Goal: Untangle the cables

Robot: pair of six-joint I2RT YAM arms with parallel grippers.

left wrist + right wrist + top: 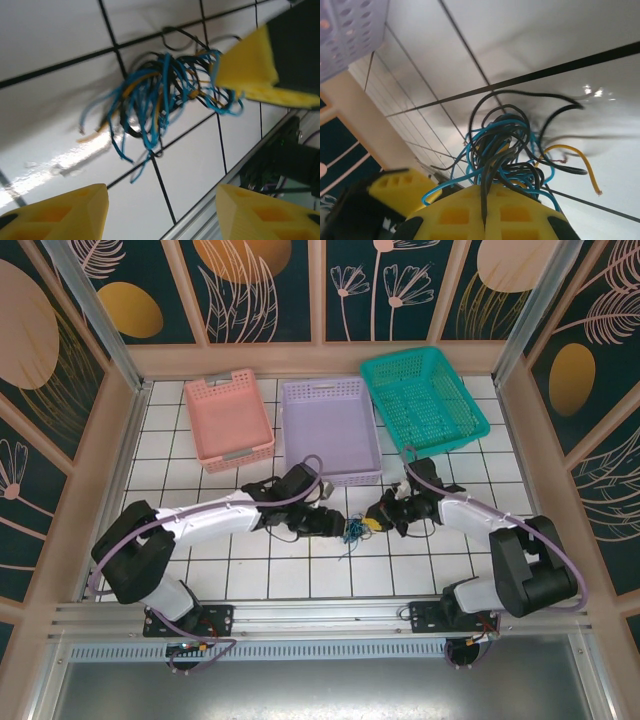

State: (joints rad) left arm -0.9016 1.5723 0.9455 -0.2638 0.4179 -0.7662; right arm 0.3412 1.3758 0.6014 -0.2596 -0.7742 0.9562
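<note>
The cables [155, 100], a likely light, floppy, snag-prone clump near the middle of the tabletop [250, 575], are pinched at one edge by the closed right hand [485, 202], while the left hand [161, 205], spread wide just beside them, should probably take one loose blue end.

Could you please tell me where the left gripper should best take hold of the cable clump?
Probably the loose blue loops on the side of the cable clump away from the right gripper, which is shut on the opposite end. The left gripper is open; approach low from its side.
</note>
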